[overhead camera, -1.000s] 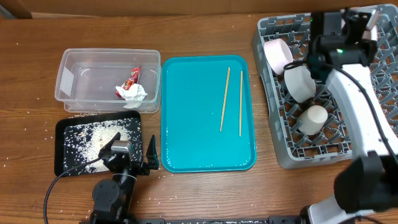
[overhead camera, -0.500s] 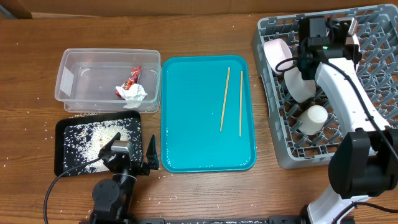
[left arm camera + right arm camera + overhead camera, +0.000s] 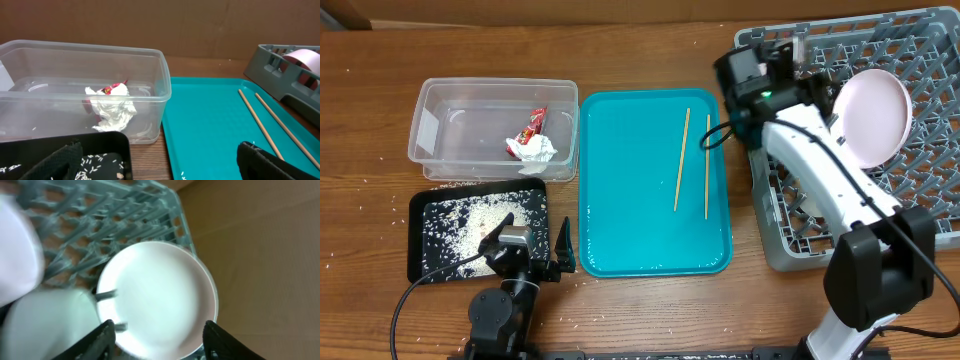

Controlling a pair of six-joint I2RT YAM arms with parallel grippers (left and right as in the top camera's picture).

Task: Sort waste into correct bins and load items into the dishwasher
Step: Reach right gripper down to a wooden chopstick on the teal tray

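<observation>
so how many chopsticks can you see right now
2, both on the teal tray: the left chopstick slightly slanted, the right chopstick beside it, not touching. Part of the dish rack is hidden, so another could be there.

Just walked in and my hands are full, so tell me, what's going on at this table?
The right gripper hangs open and empty at the left edge of the grey dish rack, where a white plate sits. Two chopsticks lie on the teal tray, not yet loaded. The wrapper is in the clear tub and rice grains in the black tray. The left gripper rests open beside that tray.
</observation>
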